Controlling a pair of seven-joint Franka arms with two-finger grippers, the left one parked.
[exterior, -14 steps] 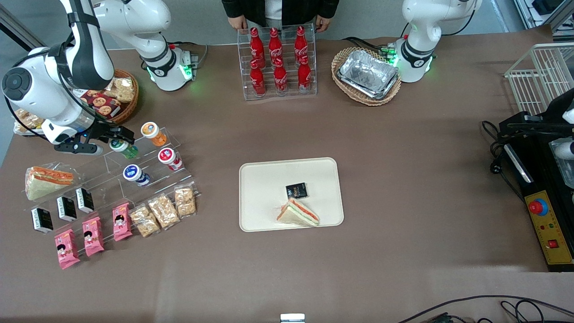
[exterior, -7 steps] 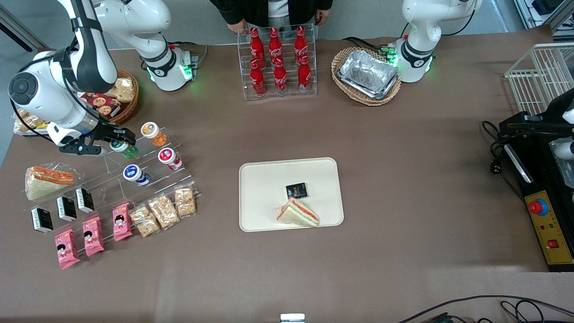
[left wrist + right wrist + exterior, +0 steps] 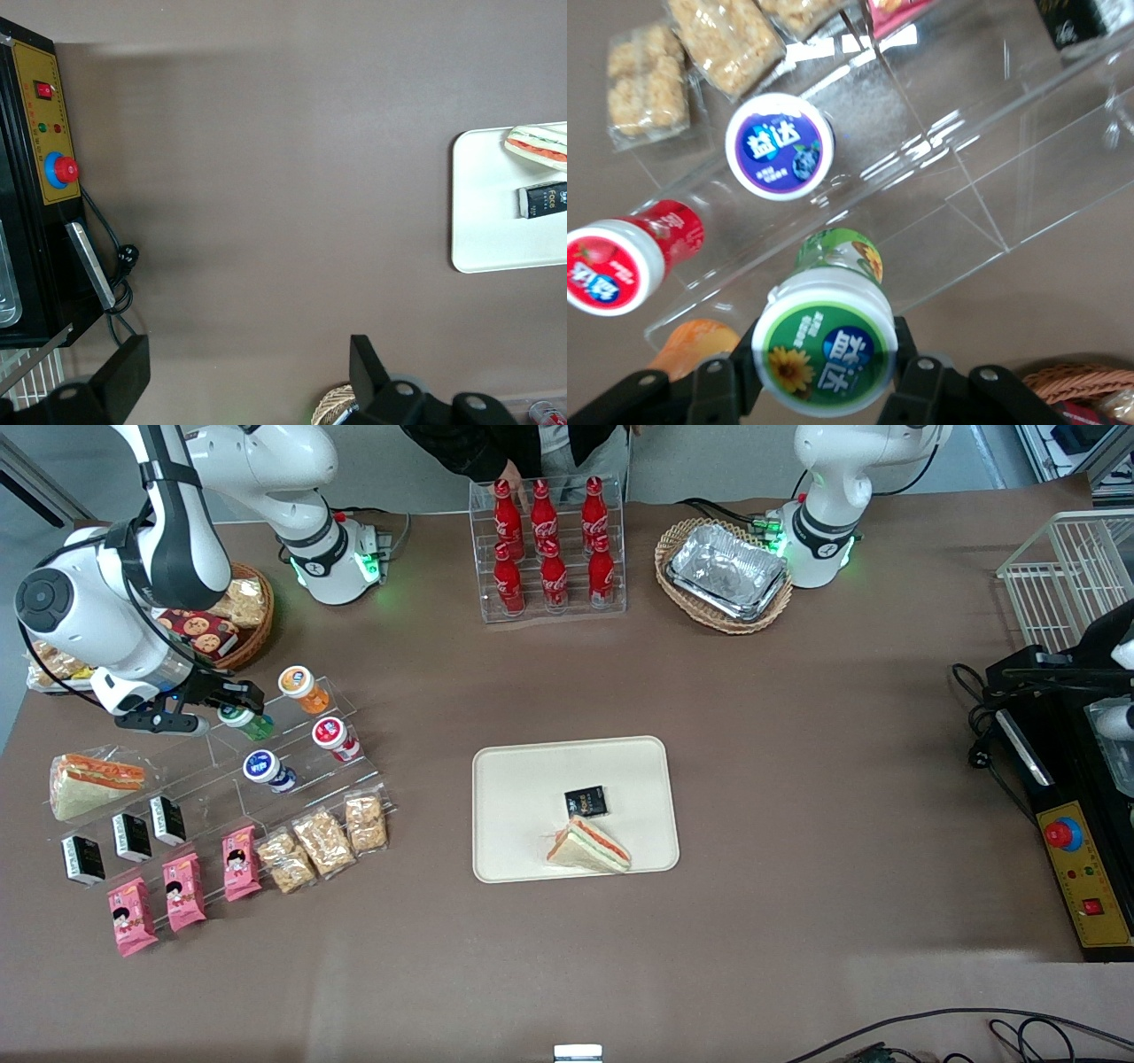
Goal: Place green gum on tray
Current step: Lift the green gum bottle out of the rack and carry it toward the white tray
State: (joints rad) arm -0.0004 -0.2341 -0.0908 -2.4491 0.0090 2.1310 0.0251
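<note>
The pincer [image 3: 824, 376] grips the green gum [image 3: 827, 341] by its white lid — a finger on each side — just above the clear display rack [image 3: 957, 168]. Grasp done, probably; next, carry it well away to the cream tray [image 3: 523, 797].

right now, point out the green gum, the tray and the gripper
green gum [image 3: 826, 355], right wrist view, on its lid label
tray [image 3: 523, 797], front view, on its bare surface
gripper [image 3: 232, 701], front view, midway between its fingers at the gum
</note>
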